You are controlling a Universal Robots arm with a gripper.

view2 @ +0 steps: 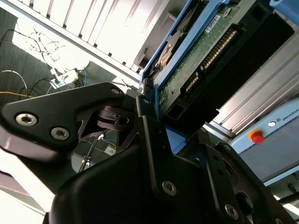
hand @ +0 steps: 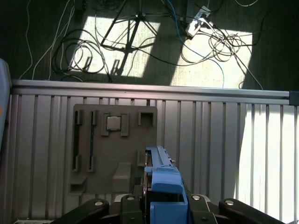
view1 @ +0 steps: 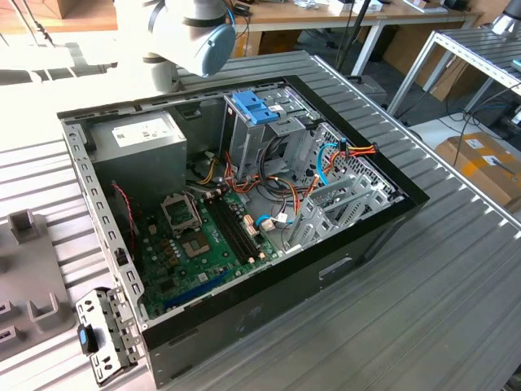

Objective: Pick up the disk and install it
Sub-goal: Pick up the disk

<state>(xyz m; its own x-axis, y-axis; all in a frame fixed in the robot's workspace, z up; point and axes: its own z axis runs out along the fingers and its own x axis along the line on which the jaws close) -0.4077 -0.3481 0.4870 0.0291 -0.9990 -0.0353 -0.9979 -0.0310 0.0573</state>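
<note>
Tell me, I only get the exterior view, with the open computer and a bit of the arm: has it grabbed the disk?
Observer: Yes. In the second wrist view the tool is shut on the disk.
Operator: Which side of it shows?
Observer: Its green circuit-board side faces that camera.
Operator: And what lies past it?
Observer: In the first wrist view, a grey tray lies on the slatted table, with a small square chip sitting in one slot.
</note>
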